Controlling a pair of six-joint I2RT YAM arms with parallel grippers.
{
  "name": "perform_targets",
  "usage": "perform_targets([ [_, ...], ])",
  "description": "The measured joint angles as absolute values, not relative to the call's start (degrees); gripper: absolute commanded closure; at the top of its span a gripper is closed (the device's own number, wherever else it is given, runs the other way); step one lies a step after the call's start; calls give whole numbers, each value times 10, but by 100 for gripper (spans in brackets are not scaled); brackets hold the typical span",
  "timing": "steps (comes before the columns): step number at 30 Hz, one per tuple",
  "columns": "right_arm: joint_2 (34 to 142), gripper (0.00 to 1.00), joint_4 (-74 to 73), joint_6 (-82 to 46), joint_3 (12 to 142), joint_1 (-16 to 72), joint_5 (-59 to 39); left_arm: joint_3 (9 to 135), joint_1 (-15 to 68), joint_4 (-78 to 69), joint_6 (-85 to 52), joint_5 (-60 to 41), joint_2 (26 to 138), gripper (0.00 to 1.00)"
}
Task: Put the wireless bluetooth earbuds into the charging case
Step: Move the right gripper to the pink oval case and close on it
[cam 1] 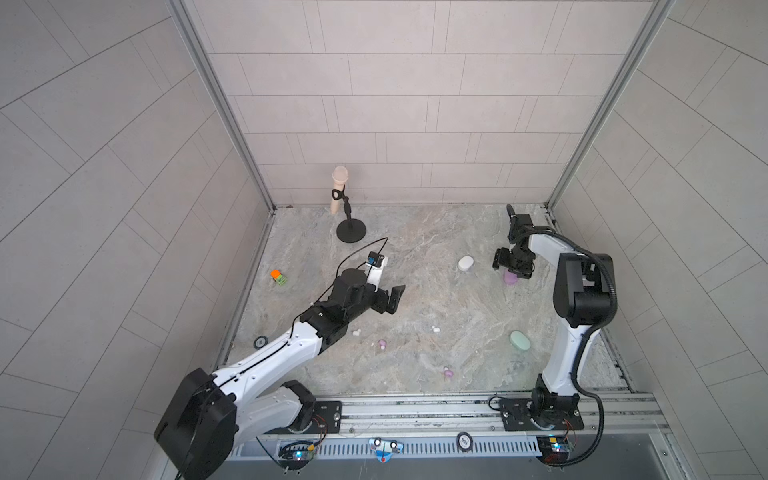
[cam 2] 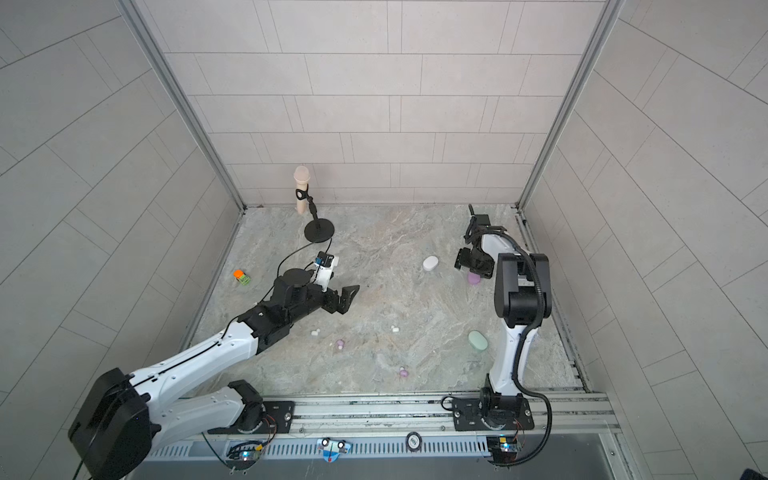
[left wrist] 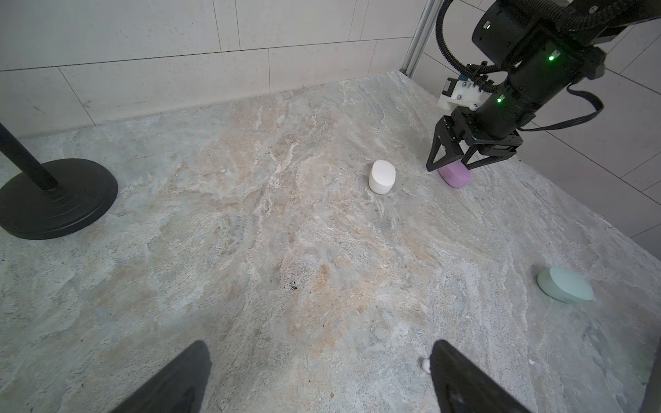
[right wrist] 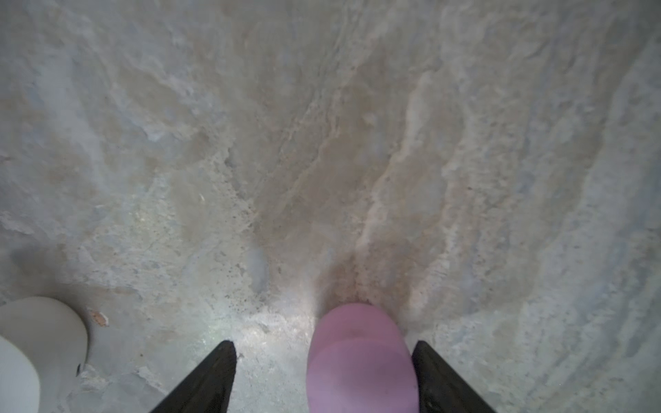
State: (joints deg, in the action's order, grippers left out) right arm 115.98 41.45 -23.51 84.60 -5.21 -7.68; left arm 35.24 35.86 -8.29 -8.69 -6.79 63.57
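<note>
Currently the right tool [right wrist: 323,343] is standing spread astride the lilac case [right wrist: 359,361], one finger close against it, a gap at the other; the white case [left wrist: 382,177] is lying near that tool; the left tool [cam 1: 395,299] is hovering wide open above the table [cam 1: 415,257]; the earbuds [cam 1: 382,343] are lying loose on the table near the left tool, well apart from the right tool.
</note>
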Motion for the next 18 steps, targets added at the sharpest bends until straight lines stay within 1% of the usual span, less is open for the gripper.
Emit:
perform_targets([
  [7,1167,22,431,-199,870,-44,-118,352,359,-85,-86,-66,635,0],
  [18,1174,29,475,-154,888,23,-138,352,359,-97,-86,-67,635,0],
])
